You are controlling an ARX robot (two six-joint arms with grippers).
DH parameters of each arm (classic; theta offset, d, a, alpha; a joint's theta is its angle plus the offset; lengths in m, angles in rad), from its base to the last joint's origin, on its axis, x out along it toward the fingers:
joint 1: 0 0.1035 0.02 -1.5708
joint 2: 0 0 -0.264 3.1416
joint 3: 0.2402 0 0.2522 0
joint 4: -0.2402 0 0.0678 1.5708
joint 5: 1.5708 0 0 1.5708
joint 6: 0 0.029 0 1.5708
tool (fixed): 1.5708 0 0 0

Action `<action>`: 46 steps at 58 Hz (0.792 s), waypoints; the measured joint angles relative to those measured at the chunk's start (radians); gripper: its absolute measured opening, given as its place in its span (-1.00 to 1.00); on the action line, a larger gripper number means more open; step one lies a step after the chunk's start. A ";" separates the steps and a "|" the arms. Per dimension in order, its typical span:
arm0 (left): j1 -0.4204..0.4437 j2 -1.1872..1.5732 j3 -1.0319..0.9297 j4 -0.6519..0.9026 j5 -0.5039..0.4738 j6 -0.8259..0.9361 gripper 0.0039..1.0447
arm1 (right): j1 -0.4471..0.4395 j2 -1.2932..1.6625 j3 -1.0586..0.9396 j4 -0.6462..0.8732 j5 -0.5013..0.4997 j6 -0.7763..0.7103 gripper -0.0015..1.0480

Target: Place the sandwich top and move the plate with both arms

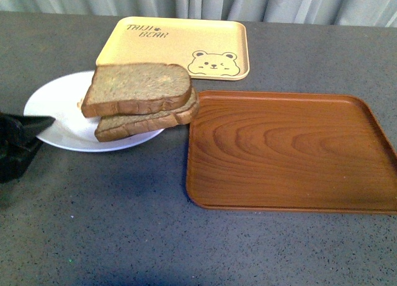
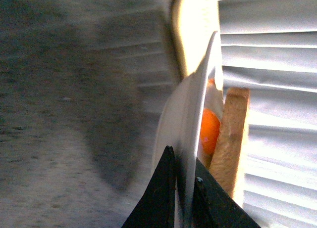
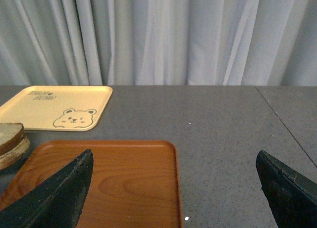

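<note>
The left gripper (image 2: 183, 171) pinches the rim of the white plate (image 1: 56, 106) at its left edge; the right gripper (image 3: 174, 156) gapes wide, held back from the wood-grain tray (image 1: 291, 149). Behind, the yellow tray (image 1: 180, 41) reads "TAIJI BEAR". The sandwich top (image 1: 139, 86), speckled brown and dark-crusted, lies on a second slice (image 1: 149, 121) on the plate

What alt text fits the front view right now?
The sandwich top rests on a second wholemeal slice on a white plate, whose left rim the left claw grips. A brown wood-grain tray lies to its right, a yellow bear-print tray behind, all on a grey table.
</note>
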 joint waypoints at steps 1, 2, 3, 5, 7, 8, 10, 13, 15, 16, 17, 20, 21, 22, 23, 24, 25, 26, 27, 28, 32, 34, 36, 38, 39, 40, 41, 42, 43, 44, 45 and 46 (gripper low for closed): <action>0.000 -0.008 0.000 0.000 0.003 -0.004 -0.96 | 0.000 0.000 0.000 0.000 0.000 0.000 0.82; 0.000 -0.023 0.000 0.000 0.010 -0.010 -0.96 | 0.000 0.000 0.000 0.000 0.000 0.000 0.82; 0.000 -0.030 0.000 0.000 0.013 -0.017 -0.96 | 0.000 0.000 0.000 0.000 -0.001 0.000 0.82; 0.000 -0.048 0.000 -0.004 0.015 -0.025 -0.96 | 0.000 0.000 0.000 0.000 0.000 0.000 0.82; 0.000 -0.066 0.000 -0.011 0.015 -0.035 -0.96 | 0.000 0.000 0.000 0.000 0.000 0.000 0.82; 0.000 -0.071 0.000 -0.017 0.016 -0.036 -0.96 | 0.000 0.000 0.000 0.000 0.000 0.000 0.82; 0.000 -0.078 0.000 -0.028 0.014 -0.037 -0.96 | 0.000 0.000 0.000 0.000 0.000 0.000 0.82; -0.001 -0.085 0.000 -0.046 0.011 -0.036 -0.96 | 0.000 0.000 0.000 0.000 0.000 0.000 0.82; -0.002 -0.091 0.000 -0.063 0.010 -0.031 -0.96 | 0.000 0.000 0.000 0.000 0.000 0.000 0.82; -0.003 -0.092 0.002 -0.074 0.010 -0.030 -0.96 | 0.000 0.000 0.000 0.000 0.000 0.000 0.82; -0.004 -0.094 0.004 -0.082 0.010 -0.029 -0.96 | 0.000 0.000 0.000 0.000 0.000 0.000 0.82; -0.010 -0.094 0.026 -0.111 0.010 -0.029 -0.96 | 0.000 0.000 0.000 0.000 0.000 0.000 0.82; -0.012 -0.094 0.031 -0.116 0.010 -0.028 -0.96 | 0.000 0.000 0.000 0.000 0.000 0.000 0.82; -0.014 -0.094 0.041 -0.128 0.010 -0.026 -0.96 | 0.000 0.000 0.000 0.000 0.000 0.000 0.82; -0.018 -0.094 0.053 -0.139 0.009 -0.025 -0.96 | 0.000 0.000 0.000 0.000 0.000 0.000 0.82; -0.019 -0.094 0.058 -0.144 0.008 -0.024 -0.96 | 0.000 0.000 0.000 0.000 0.000 0.000 0.82; -0.023 -0.094 0.071 -0.155 0.007 -0.021 -0.96 | 0.000 0.000 0.000 0.000 0.000 0.000 0.82; -0.026 -0.094 0.084 -0.165 0.006 -0.018 -0.96 | 0.000 0.000 0.000 0.000 0.000 0.000 0.82; -0.028 -0.094 0.090 -0.171 0.006 -0.017 -0.96 | 0.000 0.000 0.000 0.000 0.000 0.000 0.82; -0.034 -0.093 0.105 -0.182 0.006 -0.015 -0.96 | 0.000 0.000 0.000 0.000 0.000 0.000 0.82; -0.060 -0.088 0.174 -0.229 0.005 -0.006 -0.96 | 0.000 0.000 0.000 0.000 0.000 0.000 0.82; -0.069 -0.083 0.201 -0.246 0.005 -0.002 -0.96 | 0.000 0.000 0.000 0.000 0.000 0.000 0.82; -0.079 -0.075 0.228 -0.264 0.004 0.001 -0.96 | 0.000 0.000 0.000 0.000 0.000 0.000 0.82; -0.088 -0.066 0.254 -0.281 0.002 0.003 -0.96 | 0.000 0.000 0.000 0.000 0.000 0.000 0.82; -0.094 -0.057 0.274 -0.291 -0.001 0.005 -0.96 | 0.000 0.000 0.000 0.000 0.000 0.000 0.82; -0.100 -0.050 0.292 -0.302 -0.005 0.006 -0.96 | 0.000 0.000 0.000 0.000 0.000 0.000 0.82; -0.103 -0.044 0.301 -0.307 -0.006 0.007 -0.96 | 0.000 0.000 0.000 0.000 0.000 0.000 0.82; -0.109 -0.037 0.319 -0.316 -0.011 0.008 -0.96 | 0.000 0.000 0.000 0.000 0.000 0.000 0.82; -0.115 -0.026 0.336 -0.325 -0.013 0.009 -0.96 | 0.000 0.000 0.000 0.000 0.000 0.000 0.82; -0.121 -0.019 0.354 -0.334 -0.016 0.011 -0.96 | 0.000 0.000 0.000 0.000 0.000 0.000 0.82; -0.124 -0.013 0.363 -0.339 -0.017 0.012 -0.96 | 0.000 0.000 0.000 0.000 0.000 0.000 0.82; -0.130 -0.004 0.381 -0.348 -0.019 0.013 -0.96 | 0.000 0.000 0.000 0.000 0.000 0.000 0.82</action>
